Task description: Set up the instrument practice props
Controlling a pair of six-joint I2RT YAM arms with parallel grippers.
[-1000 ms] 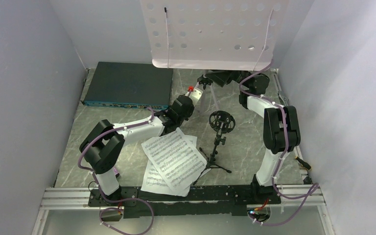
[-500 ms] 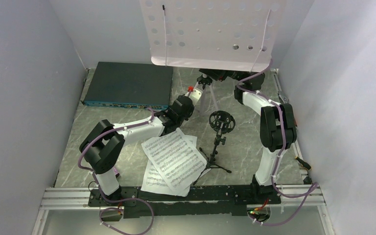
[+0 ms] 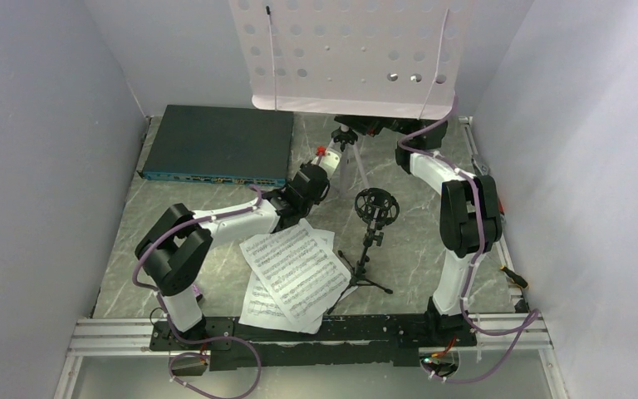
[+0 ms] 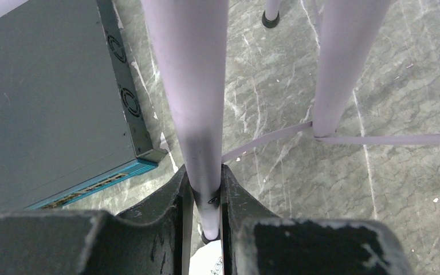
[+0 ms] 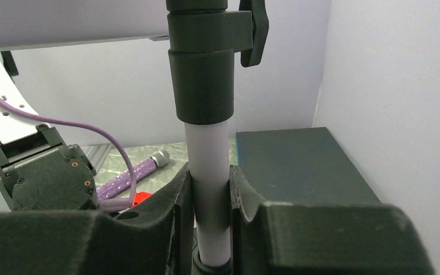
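Observation:
The pale lilac music stand's perforated desk (image 3: 353, 54) stands at the back, on its pole and tripod legs. My left gripper (image 4: 206, 195) is shut low on one lilac leg (image 4: 192, 86), just right of the dark box. My right gripper (image 5: 209, 200) is shut on the stand's white pole (image 5: 207, 154), below the black clamp collar (image 5: 201, 63). Two sheet-music pages (image 3: 295, 270) lie overlapped near the front. The black tripod mic stand (image 3: 374, 224) stands upright beside them. The glittery purple microphone (image 5: 129, 172) lies on the table by the left arm's base.
A flat dark box with a blue front edge (image 3: 216, 143) lies at the back left. A red cable plug sits on the left gripper. Another stand leg (image 4: 344, 63) and thin braces cross the floor. Walls close in on three sides.
The right gripper has closed on the stand's pole. The right arm and the stand's desk have shifted slightly left and back. The left arm holds as before.

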